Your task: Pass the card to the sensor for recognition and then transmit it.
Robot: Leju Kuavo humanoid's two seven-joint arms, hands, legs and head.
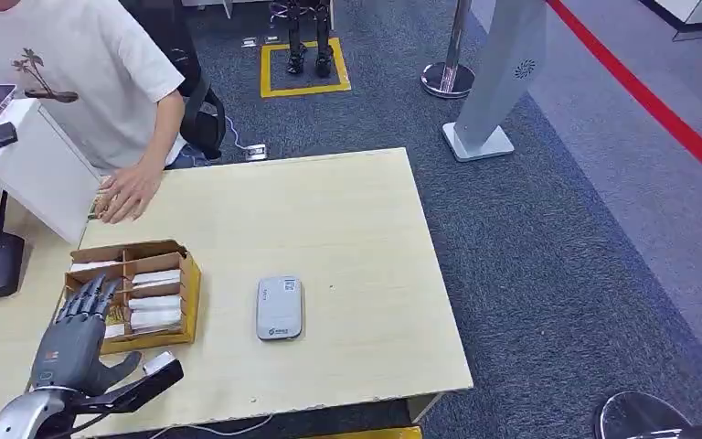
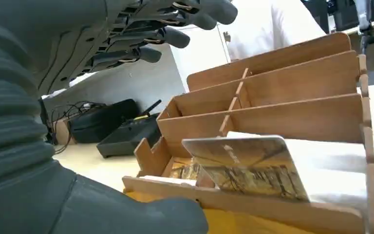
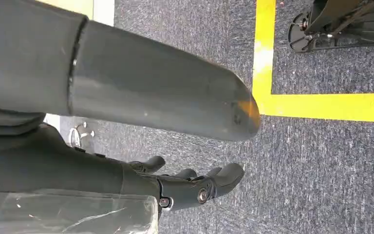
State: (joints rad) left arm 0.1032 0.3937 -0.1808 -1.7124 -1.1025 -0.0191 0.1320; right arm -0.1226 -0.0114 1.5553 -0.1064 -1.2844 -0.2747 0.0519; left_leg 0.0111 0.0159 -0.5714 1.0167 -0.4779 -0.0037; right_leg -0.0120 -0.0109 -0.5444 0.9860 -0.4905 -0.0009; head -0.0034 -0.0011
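the bench [image 1: 347,219] is a pale wood top, and the left hand [image 1: 78,334] hovers over the near end of the wooden card box [image 1: 187,293] standing on its left part. its fingers [image 2: 175,36] are spread and hold nothing; none touches the box. the right hand [image 3: 190,187] hangs by the robot's side above the grey carpet, its fingers open and extended with nothing between them.

the box is split by thin partitions into narrow compartments stacked with white cards. the card [image 2: 251,165] nearest the left wrist camera leans tilted against the front wall of its compartment, a flat thin rectangle with a brownish printed picture on its face. the grey sensor [image 1: 280,308] lies flat on the bench just right of the box, apart from it.

my judgement is that the pick is the risky part. the card is thin and sits low behind the front wall, so broad fingers coming straight down could press it flat or snag a partition and drag the light box across the bench. neighbouring cards lie close, so two might lift together. a person's hand [image 1: 128,194] rests on the bench's far left edge, near the box, which leaves little room for a wide sweep.
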